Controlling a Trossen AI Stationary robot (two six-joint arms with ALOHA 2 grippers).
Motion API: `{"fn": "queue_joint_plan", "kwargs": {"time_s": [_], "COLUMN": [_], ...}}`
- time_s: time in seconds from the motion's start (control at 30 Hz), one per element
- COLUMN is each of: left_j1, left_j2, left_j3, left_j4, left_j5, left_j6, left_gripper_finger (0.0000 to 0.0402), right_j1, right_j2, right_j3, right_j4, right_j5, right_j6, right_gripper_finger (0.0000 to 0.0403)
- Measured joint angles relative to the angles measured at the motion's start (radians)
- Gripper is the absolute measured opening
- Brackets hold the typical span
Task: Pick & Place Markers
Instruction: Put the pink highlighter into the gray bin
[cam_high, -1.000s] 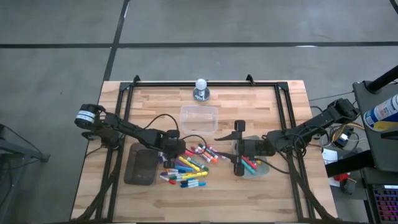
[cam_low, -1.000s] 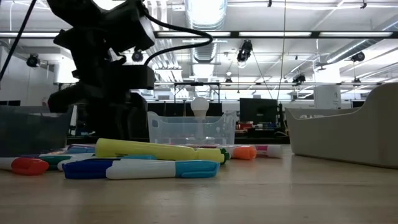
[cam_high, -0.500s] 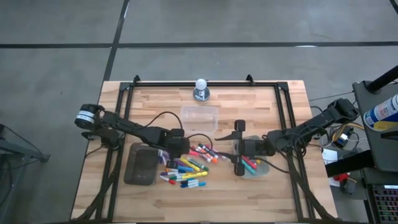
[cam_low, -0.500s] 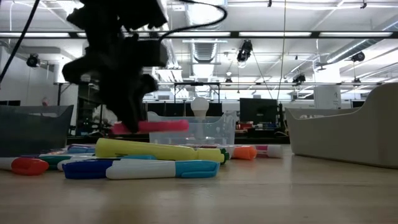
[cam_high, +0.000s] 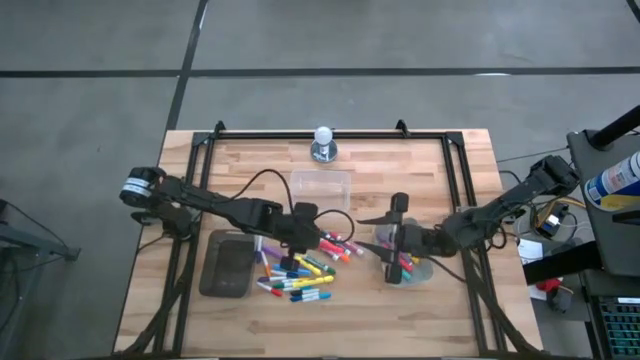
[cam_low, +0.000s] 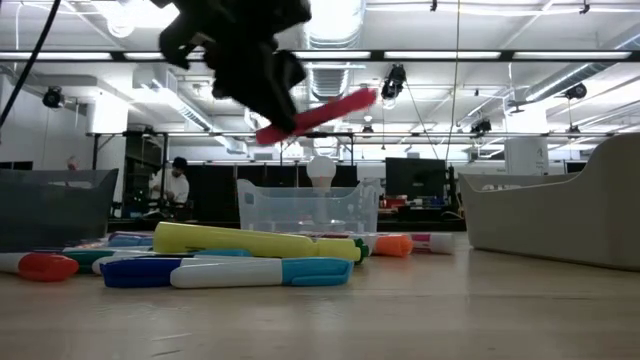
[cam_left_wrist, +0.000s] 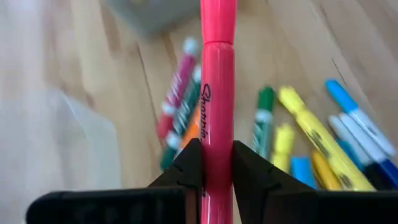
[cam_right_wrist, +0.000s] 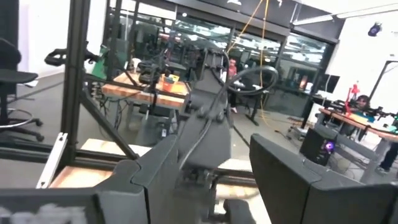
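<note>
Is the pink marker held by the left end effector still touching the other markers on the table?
Apart. In the low view the pink marker hangs tilted in the left end effector, well above the pile of markers, with open air between.

high: straight down, far | low: tabletop level — near | both share marker pile (cam_high: 298, 272)

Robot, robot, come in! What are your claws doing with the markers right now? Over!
Left gripper shut on pink marker, lifted above the marker pile. Right gripper open, over its tub. Nothing blocking.
</note>
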Motion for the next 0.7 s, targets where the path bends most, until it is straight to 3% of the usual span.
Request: {"fn": "queue_joint_plan", "kwargs": {"time_s": [0.27, 0.53, 0.7], "left_j1": [0.005, -0.004, -0.019], "left_j2": [-0.008, -0.042, -0.089], "left_j3": [0.046, 0.164, 0.170], "left_j4": [0.085, -0.035, -0.063], "left_j5": [-0.127, -0.122, -0.122], "left_j6": [0.117, 0.076, 0.024], "left_gripper_finger": [0.0053, 0.0053, 0.0053], "right_j1": [0.046, 0.049, 0.049], "right_j2": [-0.052, -0.022, -0.023], "right_j3": [-0.004, -0.017, -0.024], "right_j4": [-0.224, -0.267, -0.318], "right_j5": [0.039, 0.146, 0.188], "right_j6": [0.173, 0.143, 0.176], "right_gripper_finger": [0.0192, 0.0192, 0.0192]}}
